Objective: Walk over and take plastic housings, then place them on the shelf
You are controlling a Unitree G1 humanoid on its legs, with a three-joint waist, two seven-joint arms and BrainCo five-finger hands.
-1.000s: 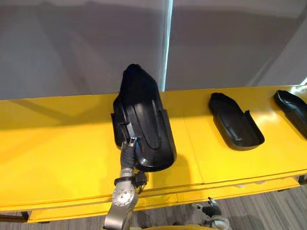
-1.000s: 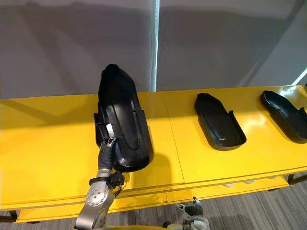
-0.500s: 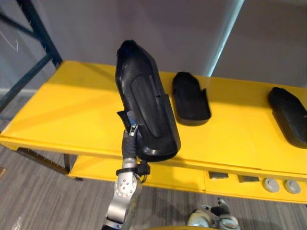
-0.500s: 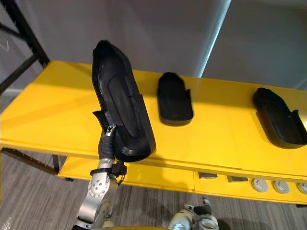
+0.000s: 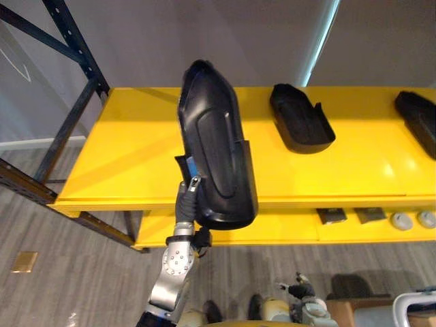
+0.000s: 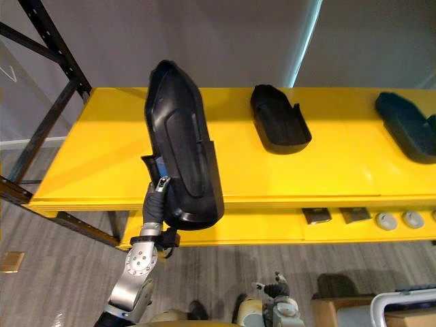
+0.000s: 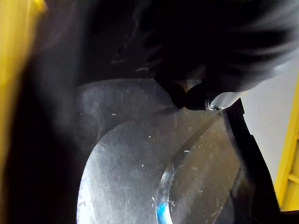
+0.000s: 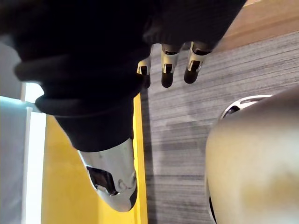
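Bright, even light over the yellow table [image 5: 136, 116], with a pale light strip [image 5: 325, 34] glowing on the far wall [image 5: 204, 34]. Glare spot there on the table's right side, a soft sheen running down the black housing [image 5: 218, 150], its faint shadow slanting left. Inside the housing it's dim: a grey gleam, one blue glint.

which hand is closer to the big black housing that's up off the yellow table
Left. The left hand grips the big black housing at its lower edge. The right hand hangs open, low over the floor, well away from it.
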